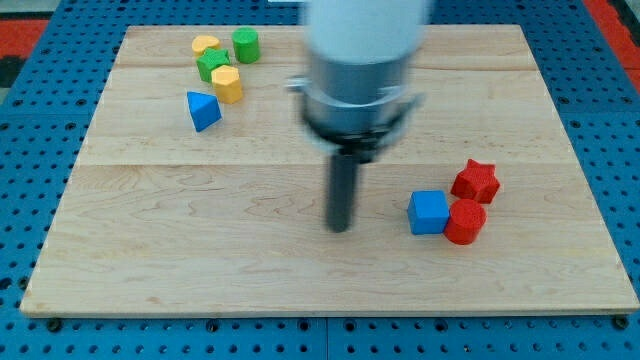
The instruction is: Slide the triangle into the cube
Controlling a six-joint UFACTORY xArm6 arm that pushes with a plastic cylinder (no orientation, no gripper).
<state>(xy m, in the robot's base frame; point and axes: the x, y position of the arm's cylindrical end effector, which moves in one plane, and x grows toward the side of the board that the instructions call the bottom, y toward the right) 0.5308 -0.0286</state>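
Blue triangle (pixel 203 110) lies well up-left of my tip (pixel 340 228); blue cube (pixel 428 212) sits right; no jaws here

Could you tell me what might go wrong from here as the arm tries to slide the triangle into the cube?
My tip sits mid-board, far from the blue triangle at the view's upper left, so the push will likely be long and the block may veer off course. The yellow block and green blocks crowd the triangle and could get knocked. The blue cube touches a red cylinder, which may shift on contact.
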